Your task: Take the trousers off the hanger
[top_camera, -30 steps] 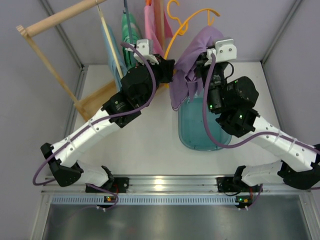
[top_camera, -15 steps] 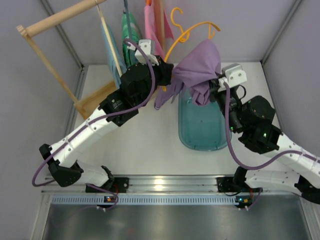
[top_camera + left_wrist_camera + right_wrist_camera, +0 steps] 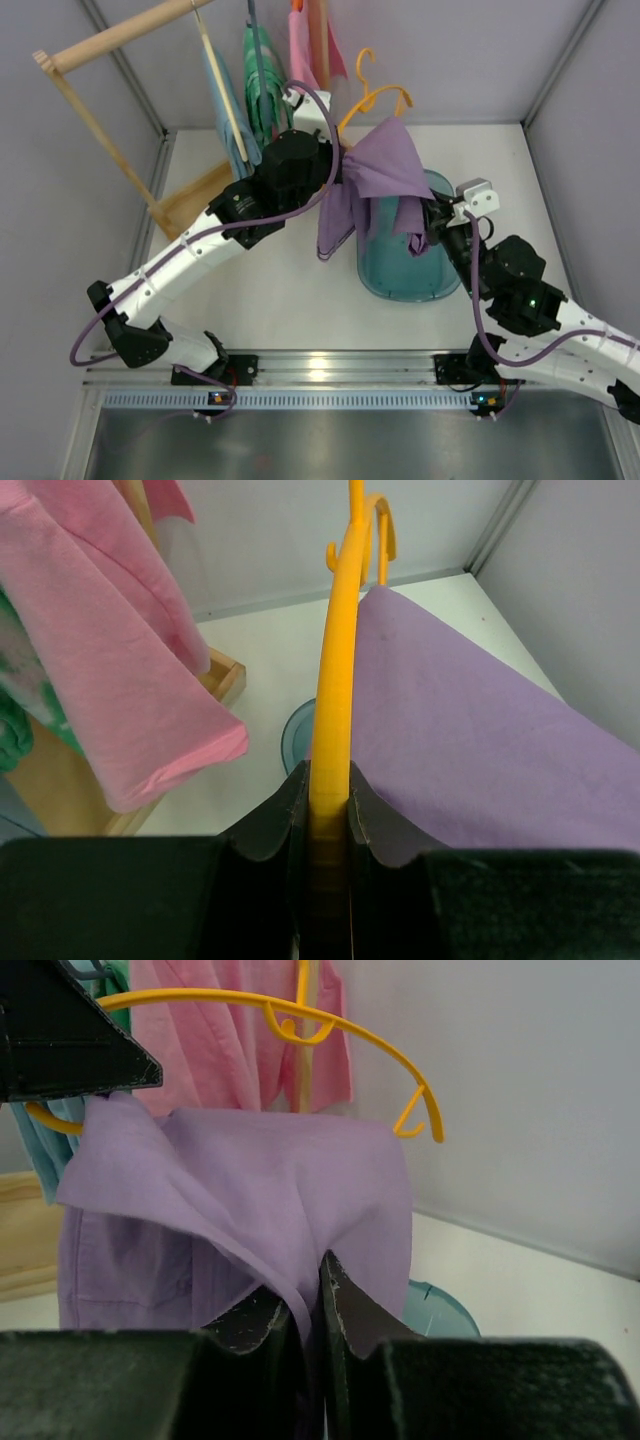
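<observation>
The right hand (image 3: 312, 1298) has drawn back toward the lower right of the top view, pinching a fold of the trousers (image 3: 385, 170). The cloth is now stretched across the centre, above the blue tub (image 3: 400, 278), but one end still lies over the hanger (image 3: 335, 710), which the left hand (image 3: 328, 818) clamps tightly. In my judgement the removal is about half done.

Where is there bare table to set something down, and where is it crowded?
Bare table between the left arm, the teal tub and the front rail; more in the far right corner beyond the tub. Crowded far left: wooden rack, hung garments.
</observation>
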Controlling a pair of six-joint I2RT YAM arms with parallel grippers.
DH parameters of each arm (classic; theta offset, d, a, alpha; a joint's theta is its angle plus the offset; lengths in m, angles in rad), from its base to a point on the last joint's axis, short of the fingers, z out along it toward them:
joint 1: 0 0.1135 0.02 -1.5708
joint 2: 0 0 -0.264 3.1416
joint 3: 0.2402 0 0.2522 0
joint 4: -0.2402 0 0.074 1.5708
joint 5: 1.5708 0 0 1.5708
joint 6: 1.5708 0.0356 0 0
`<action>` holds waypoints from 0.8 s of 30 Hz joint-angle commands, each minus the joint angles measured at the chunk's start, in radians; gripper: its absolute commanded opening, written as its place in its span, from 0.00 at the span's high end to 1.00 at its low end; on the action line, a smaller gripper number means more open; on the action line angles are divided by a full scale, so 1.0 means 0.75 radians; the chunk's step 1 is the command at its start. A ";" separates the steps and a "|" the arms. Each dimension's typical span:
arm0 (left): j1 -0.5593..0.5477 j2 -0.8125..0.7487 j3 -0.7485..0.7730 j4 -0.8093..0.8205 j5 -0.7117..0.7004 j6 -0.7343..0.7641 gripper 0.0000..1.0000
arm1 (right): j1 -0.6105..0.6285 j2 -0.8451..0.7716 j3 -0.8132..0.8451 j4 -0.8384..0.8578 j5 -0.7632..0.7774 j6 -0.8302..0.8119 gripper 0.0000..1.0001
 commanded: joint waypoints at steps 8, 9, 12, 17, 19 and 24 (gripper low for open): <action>0.041 -0.047 0.141 0.087 -0.148 0.092 1.00 | -0.003 0.131 0.155 -0.099 -0.046 0.109 0.90; 0.041 -0.043 0.143 0.087 -0.134 0.092 1.00 | -0.005 0.147 0.157 -0.097 -0.048 0.109 0.91; 0.031 -0.031 0.149 0.089 -0.089 0.106 1.00 | -0.012 0.198 0.155 -0.072 -0.081 0.111 0.87; -0.043 -0.004 0.169 0.128 -0.170 0.233 1.00 | -0.014 0.223 0.151 -0.046 -0.312 0.175 0.26; -0.082 0.006 0.157 0.211 -0.239 0.326 1.00 | -0.012 0.255 0.151 -0.025 -0.399 0.210 0.13; -0.235 0.045 0.149 0.351 -0.436 0.495 1.00 | -0.010 0.382 0.202 0.017 -0.361 0.214 0.01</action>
